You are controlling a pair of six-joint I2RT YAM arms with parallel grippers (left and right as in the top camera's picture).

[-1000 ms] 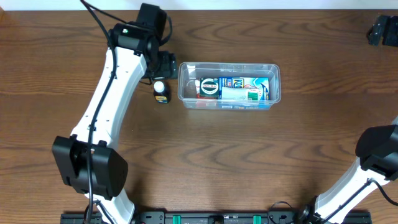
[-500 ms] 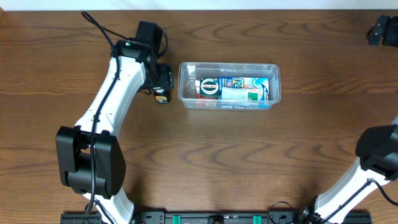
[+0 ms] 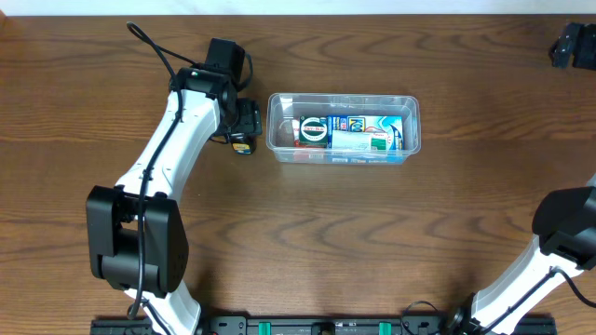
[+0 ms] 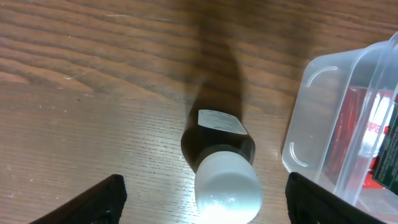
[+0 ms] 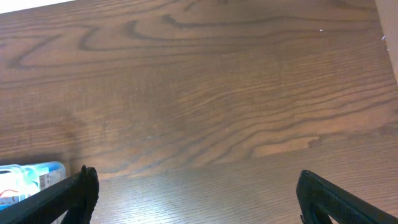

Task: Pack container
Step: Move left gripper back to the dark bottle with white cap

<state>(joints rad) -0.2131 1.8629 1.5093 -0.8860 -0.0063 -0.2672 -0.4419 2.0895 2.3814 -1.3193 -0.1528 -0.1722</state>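
The brown wooden table (image 3: pixel 372 242) is carrying everything. The white left arm (image 3: pixel 172 149) is stretching from its base at 7 o'clock up toward 11 o'clock. The container (image 3: pixel 343 97) is sitting just off the table's middle toward 1 o'clock, with its long sides running 9 to 3. Printed boxes (image 3: pixel 358 132) are lying packed inside it. The right gripper (image 5: pixel 202 199) is hanging over bare wood with its fingers spread wide, and a blue box corner is peeking in at its 8 o'clock. The left gripper (image 4: pixel 208 208) is hovering over a dark bottle (image 4: pixel 217 140) with a white cap (image 4: pixel 227 186). Its fingers are staying apart, one on each side of the cap, touching nothing visible. The bottle is resting just beside the container's short wall, at its 9 o'clock, apart from the rim. Compared with a second ago, the left gripper is sitting further toward 6 o'clock. From overhead it is now covering the cap that was showing then. The container and bottle are keeping their places.
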